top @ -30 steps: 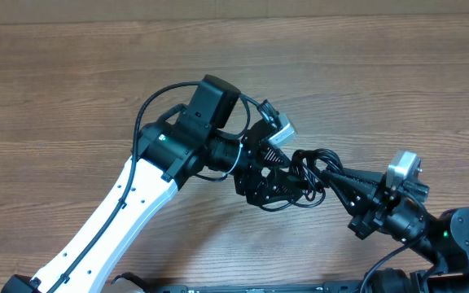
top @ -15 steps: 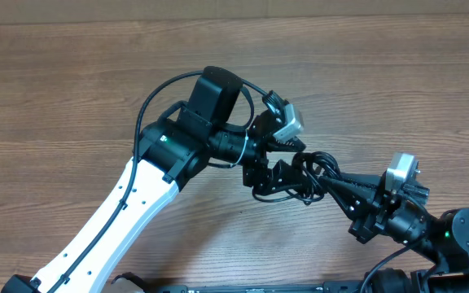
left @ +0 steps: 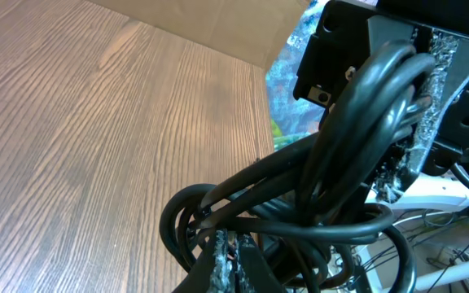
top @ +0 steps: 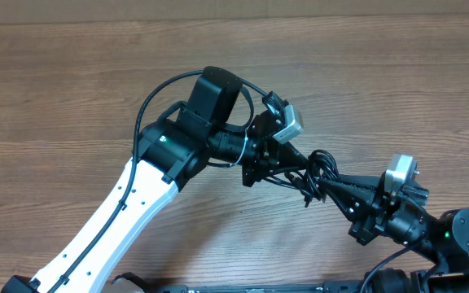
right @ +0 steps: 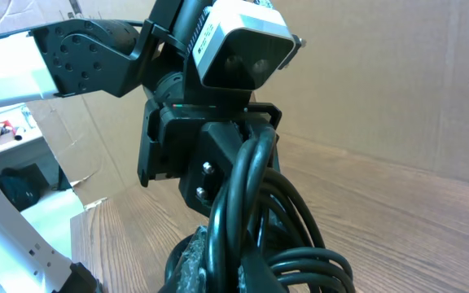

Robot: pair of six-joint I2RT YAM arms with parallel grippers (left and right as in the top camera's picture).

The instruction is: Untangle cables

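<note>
We see the cables [top: 314, 165] as a tight black bundle right of centre, toward the near side of the tabletop [top: 72, 98], caught between both hands. The left hand [top: 287, 159] reaches in from the left, closed around one side of the bundle. The right hand [top: 330, 185] comes from the near right, pinched together on the other side. In both wrist views, crowded loops of cord run between the hands.

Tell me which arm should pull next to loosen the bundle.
Left, probably. The left pincer and right pincer both clamp the cables close together; the left arm has wide table to draw back over, while the right arm sits folded at the near edge.
</note>
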